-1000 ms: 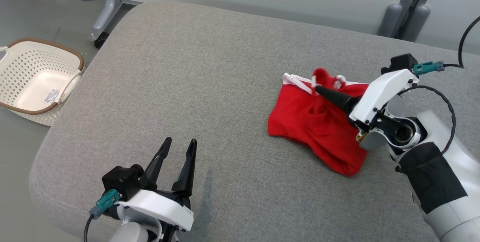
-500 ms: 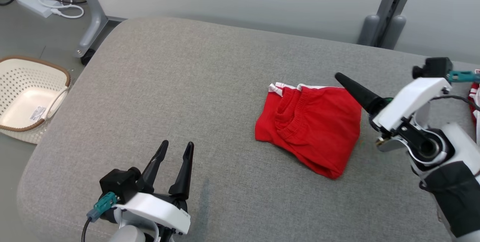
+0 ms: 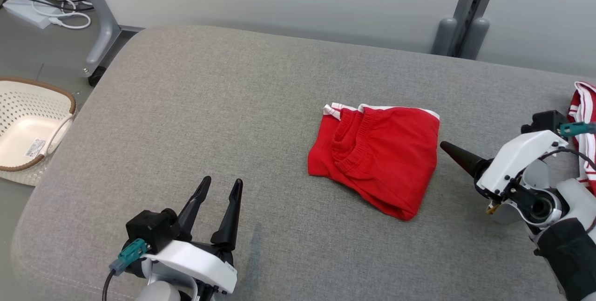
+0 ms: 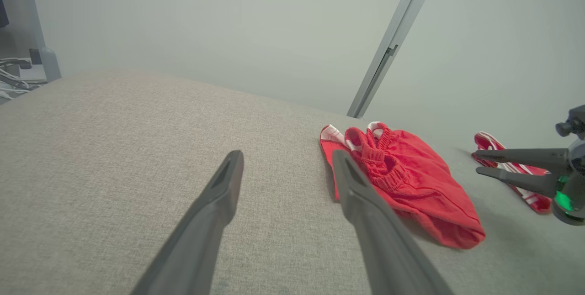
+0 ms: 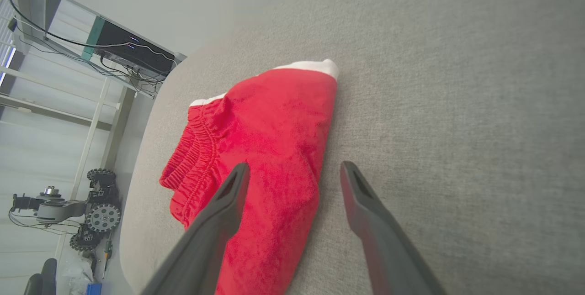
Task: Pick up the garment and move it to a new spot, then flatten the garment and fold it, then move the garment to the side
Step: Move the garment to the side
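1. The red garment (image 3: 375, 154) lies on the big grey cushion (image 3: 223, 105), a bit to the right of the middle. Nothing is holding it.
2. It lies low and bunched. There is white trim along its far edge, and the stretchy waistband shows on its left part.
3. In the head view the left gripper (image 3: 222, 181) sits near the front of the cushion, well apart from the garment. Its two fingers are spread wide and hold nothing.
4. In the head view the right gripper (image 3: 443, 144) is just beside the garment's right edge. Its tip points at the cloth but does not touch it. From here its fingers line up like one dark spike, so the gap is hidden.
5. The right wrist view shows that gap. The two fingers are wide apart with nothing between them. One finger is in front of the red cloth and the other is in front of bare cushion.
6. The left wrist view looks low across the cushion. It shows the garment as a soft heap. It also shows the right gripper from the side, apart from the garment.
7. A red and white striped cloth (image 3: 584, 119) lies at the cushion's right edge, past the right gripper.
8. The head view shows a white basket (image 3: 18, 105) on the floor to the left, and cables (image 3: 70, 23) in the far left corner.
9. The right wrist view shows a small wheeled machine (image 5: 91, 215) on the floor beyond the cushion.
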